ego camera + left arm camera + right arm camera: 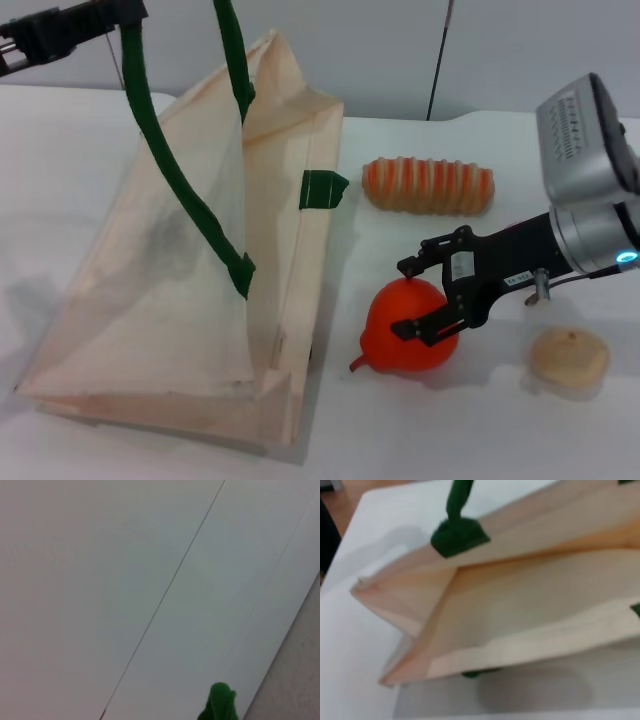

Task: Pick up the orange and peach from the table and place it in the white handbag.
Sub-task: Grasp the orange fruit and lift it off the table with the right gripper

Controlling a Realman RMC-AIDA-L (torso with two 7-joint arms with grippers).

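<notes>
one white handbag [190,290] lies on the table [60,180], its open mouth facing the fruits, and everything else is placed from it. two dark green loop handles rise from the bag: the one [170,170] on the upper face is pulled up toward the left gripper [60,30], which sits above the bag's far corner; its fingers are closed on the strap. the left wrist view shows only a green bit of handle [217,702] against a pale wall. two green tabs show on the bag, one [322,188] at the mouth's edge.

one orange [405,325] rests on the table just off the bag's mouth, near its lower corner, its small pointed tail toward the bag. the right gripper [412,297] is at the orange, one black finger over its top and the other across its front, jaws spread to the fruit's width but not yet touching it.

one orange-and-cream striped roll [428,185] lies beyond the orange, level with the tab. one pale tan round fruit [568,357] sits farther from the bag than the orange. no peach is visible.

the right wrist view looks at the bag's mouth [530,620], held open.
</notes>
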